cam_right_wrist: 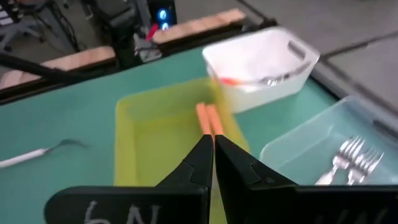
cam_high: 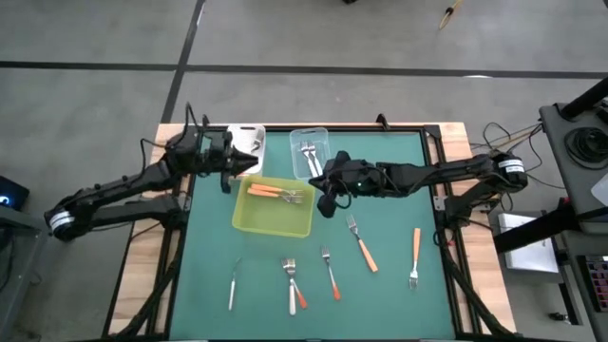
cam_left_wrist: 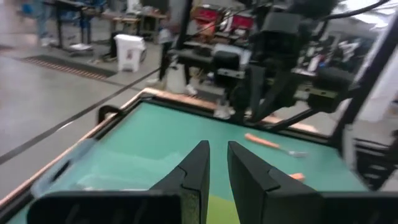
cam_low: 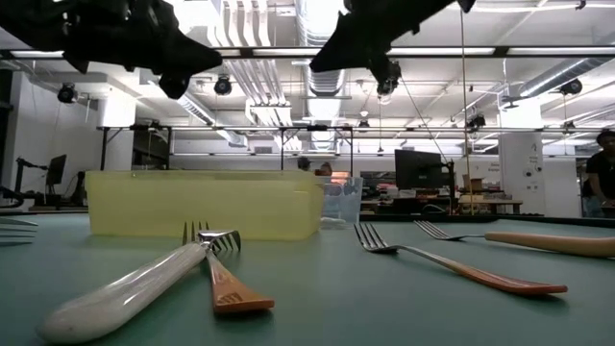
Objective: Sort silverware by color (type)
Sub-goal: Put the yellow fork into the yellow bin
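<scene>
A yellow-green tray [cam_high: 274,217] holds two orange-handled forks [cam_high: 271,192], also seen in the right wrist view [cam_right_wrist: 208,118]. White-handled forks [cam_high: 309,152] lie in a clear tub [cam_high: 309,138]. The white tub [cam_right_wrist: 261,62] holds something orange and silver. More forks lie flat on the green mat: a white-handled one [cam_high: 233,285], a white and an orange one crossed [cam_high: 293,285], and three orange-handled ones [cam_high: 330,271] [cam_high: 361,242] [cam_high: 415,255]. My left gripper [cam_left_wrist: 216,162] hovers by the white tub [cam_high: 249,142], slightly open and empty. My right gripper [cam_right_wrist: 213,142] hangs shut and empty beside the tray's right edge.
Raised dark rails edge the mat, with wood beyond [cam_high: 456,133]. The three containers cluster at the far middle; loose forks [cam_low: 461,269] spread across the near half. Bare mat lies at the far right and near left. People and benches show in the room behind.
</scene>
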`<action>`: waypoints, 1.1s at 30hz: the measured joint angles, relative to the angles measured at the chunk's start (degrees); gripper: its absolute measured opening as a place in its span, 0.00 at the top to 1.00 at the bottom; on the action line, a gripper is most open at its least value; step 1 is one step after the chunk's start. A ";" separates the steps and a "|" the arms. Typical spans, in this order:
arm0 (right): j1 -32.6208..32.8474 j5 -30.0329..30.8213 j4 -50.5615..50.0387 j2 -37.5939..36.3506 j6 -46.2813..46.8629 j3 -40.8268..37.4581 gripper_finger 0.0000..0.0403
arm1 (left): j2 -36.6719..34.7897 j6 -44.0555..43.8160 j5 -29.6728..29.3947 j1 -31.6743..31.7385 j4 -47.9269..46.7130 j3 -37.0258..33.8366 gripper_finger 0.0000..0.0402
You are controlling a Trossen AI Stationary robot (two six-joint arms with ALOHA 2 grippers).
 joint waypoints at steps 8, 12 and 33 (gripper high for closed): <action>4.69 -0.11 -9.73 0.00 11.39 3.80 0.98 | -1.70 -2.48 -0.02 -6.97 8.61 -3.32 0.90; 7.08 -0.86 -12.86 -0.02 18.98 3.82 0.98 | -1.68 -2.51 -0.04 -9.21 10.15 -3.11 0.90; 11.68 -16.46 -52.58 10.16 49.88 4.72 0.98 | -0.99 -4.21 -0.15 -11.10 9.94 -1.70 0.90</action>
